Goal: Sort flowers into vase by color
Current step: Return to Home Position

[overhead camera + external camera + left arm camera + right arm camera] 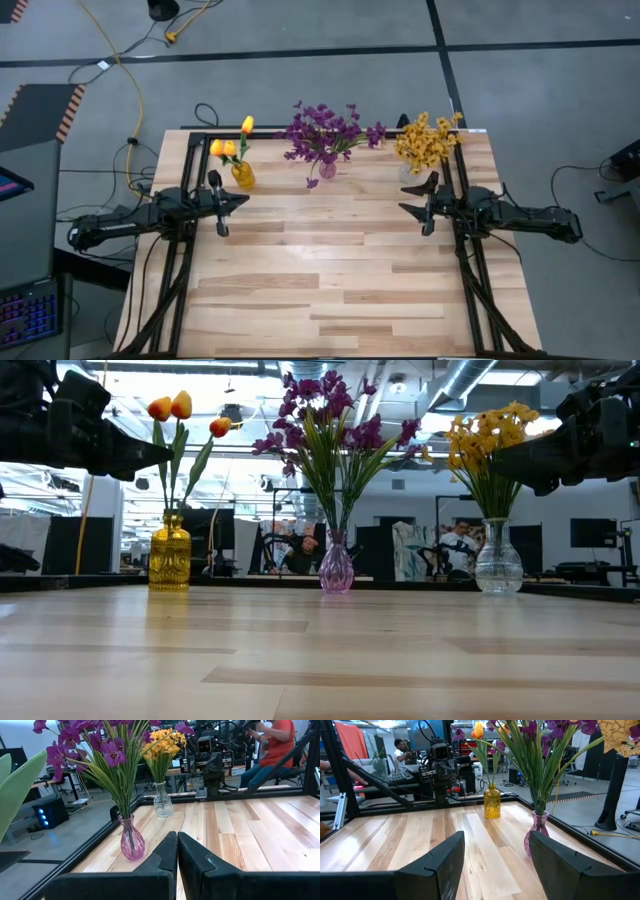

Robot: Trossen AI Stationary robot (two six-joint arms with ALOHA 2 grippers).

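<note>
Three vases stand along the table's far edge. An amber vase (243, 176) at far left holds orange-yellow tulip buds (172, 408). A pink glass vase (336, 568) in the middle holds purple blossoms (325, 130). A clear glass vase (498, 566) at far right holds yellow blossoms (428, 141). My left gripper (242, 201) hovers shut, just near of the amber vase. My right gripper (403, 199) hovers open, just near of the clear vase. Both touch nothing.
A black metal frame (330, 132) runs along the table's far edge and sides. The wooden tabletop (330, 280) spreads toward the near edge between the arms. People sit at desks in the room beyond the table.
</note>
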